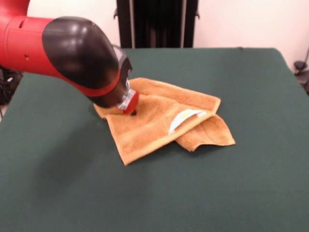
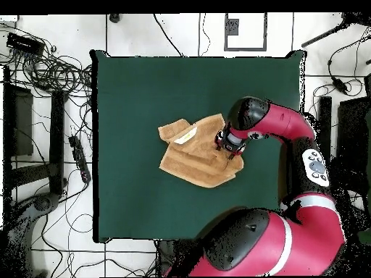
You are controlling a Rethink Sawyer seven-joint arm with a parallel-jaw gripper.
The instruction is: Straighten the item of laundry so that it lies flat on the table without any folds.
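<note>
The orange-tan towel lies folded over itself near the middle of the dark green table. A white tag shows on its upper layer, and a lower corner sticks out at the right. In the overhead view the towel lies mid-table with the tag near its far left part. My gripper is pressed down onto the towel's left part; in the overhead view the gripper is at the towel's right edge. The gripper's tip shows below the arm's head.
The red and black arm reaches in from the upper left and covers the table's far left part. The black pedestal stands behind the far edge. Cables and stands lie on the floor around the table.
</note>
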